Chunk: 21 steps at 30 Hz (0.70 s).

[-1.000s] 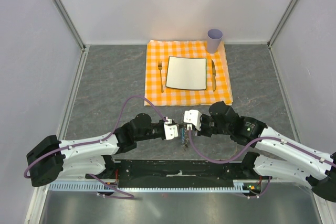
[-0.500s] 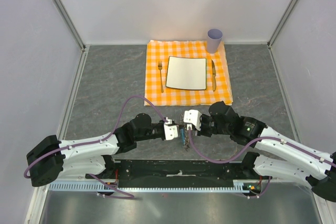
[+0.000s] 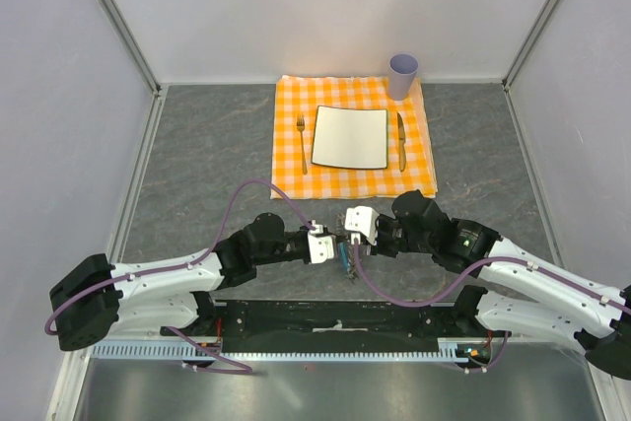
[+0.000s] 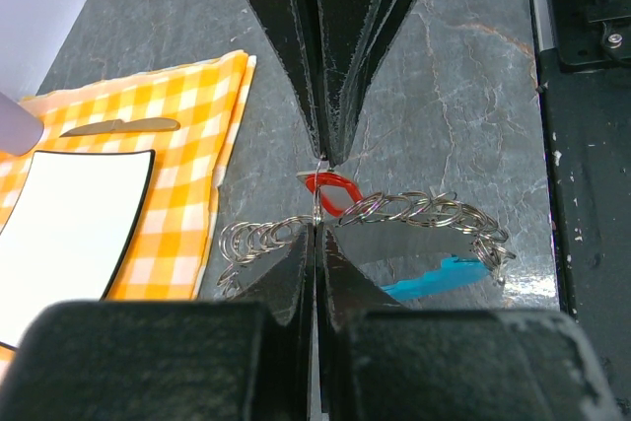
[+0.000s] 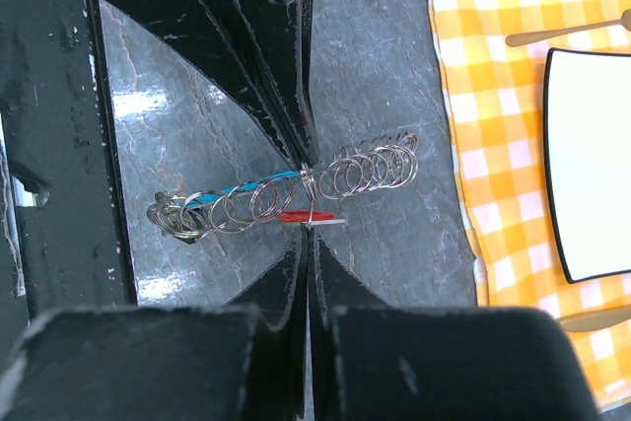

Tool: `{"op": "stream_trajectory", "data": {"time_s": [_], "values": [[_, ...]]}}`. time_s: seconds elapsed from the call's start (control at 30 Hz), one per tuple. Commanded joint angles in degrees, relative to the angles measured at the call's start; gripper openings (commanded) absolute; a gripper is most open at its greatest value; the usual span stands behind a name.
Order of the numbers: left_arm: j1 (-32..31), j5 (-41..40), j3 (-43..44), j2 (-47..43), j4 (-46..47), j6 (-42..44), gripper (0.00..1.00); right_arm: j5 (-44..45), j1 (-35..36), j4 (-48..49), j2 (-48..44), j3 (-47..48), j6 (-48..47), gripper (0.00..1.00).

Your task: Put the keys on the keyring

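While my left claw [image 4: 315, 194] pinches the keyring [image 4: 414, 212] and the right claw [image 5: 308, 199] is clamped, seemingly on the red key [image 5: 296, 216], threading next needs the ring's coil pried apart.

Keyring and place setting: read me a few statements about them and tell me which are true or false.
The fork lies left of the plate in the top view. True.
The cup stands on the plate. False: the cup stands at the cloth's far right corner, off the plate.
The left pincer and the right pincer are both shut. True.
The keyring carries a green tab. False: its tab is blue.
The key has a red head. True.
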Motion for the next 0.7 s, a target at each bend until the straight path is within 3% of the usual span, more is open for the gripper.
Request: {"op": "stream_trajectory", "data": {"time_s": [0.0, 0.47, 0.67], "values": [[0.17, 1.59, 0.27, -1.49, 4.08, -1.50, 0.02, -1.46, 0.33, 2.08, 0.15, -0.06, 0.33, 0.00], [0.17, 3.08, 0.10, -1.40, 4.35, -0.36, 0.02, -4.36, 0.33, 2.08, 1.03, 0.20, -0.46, 0.00], [0.26, 4.57, 0.36, -2.98, 0.31, 2.63, 0.02, -3.66, 0.41, 1.65, 0.51, 0.37, -0.90, 0.00]]}}
